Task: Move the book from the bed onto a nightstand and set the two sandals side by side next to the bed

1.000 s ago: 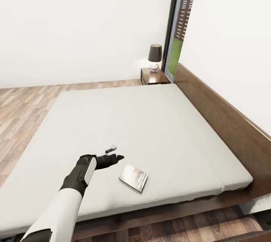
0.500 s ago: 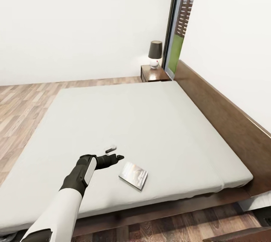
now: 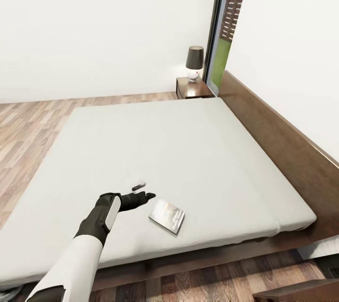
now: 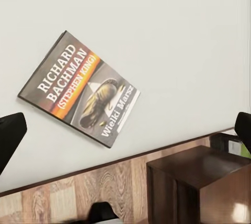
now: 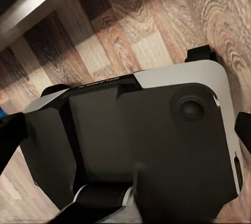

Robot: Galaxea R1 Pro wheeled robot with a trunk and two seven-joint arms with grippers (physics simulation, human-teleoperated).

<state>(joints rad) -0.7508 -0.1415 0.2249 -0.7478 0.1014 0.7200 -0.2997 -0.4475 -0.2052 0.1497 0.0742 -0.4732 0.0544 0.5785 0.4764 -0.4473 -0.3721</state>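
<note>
The small thin paperback book (image 3: pixel 166 216) with its dark grey pictured cover lies flat on the pale grey-white mattress of the large low bed (image 3: pixel 197 151), close to the mattress edge nearest the robot and clear of the dark brown headboard. Taking the book as the marker, the left gripper (image 3: pixel 142 190) hangs over the mattress just beside it, on the side away from the headboard, and apart from the cover. Its dark fingers stand wide; in the left wrist view the two fingertips (image 4: pixel 11 132) frame the picture at opposite edges with the book (image 4: pixel 79 88) between and ahead of them, nothing held.

The book lies toward the headboard from the fingers, so I judge the move must carry the hand that way and down. Its long axis is skewed to the mattress edge and looks slanted to the line between the fingertips too, so a wrist turn seems needed. The left arm is the nearer one; the right gripper's (image 5: pixel 125 130) wide-apart fingertips look down on the robot's own base (image 5: pixel 157 140) over wood floor.

White "RICHARD BACHMAN" lettering and an orange stripe run along the cover. Beyond the far end of the bed from the book stands a small dark brown wooden nightstand (image 3: pixel 192 89) bearing a lamp (image 3: pixel 194 62)
</note>
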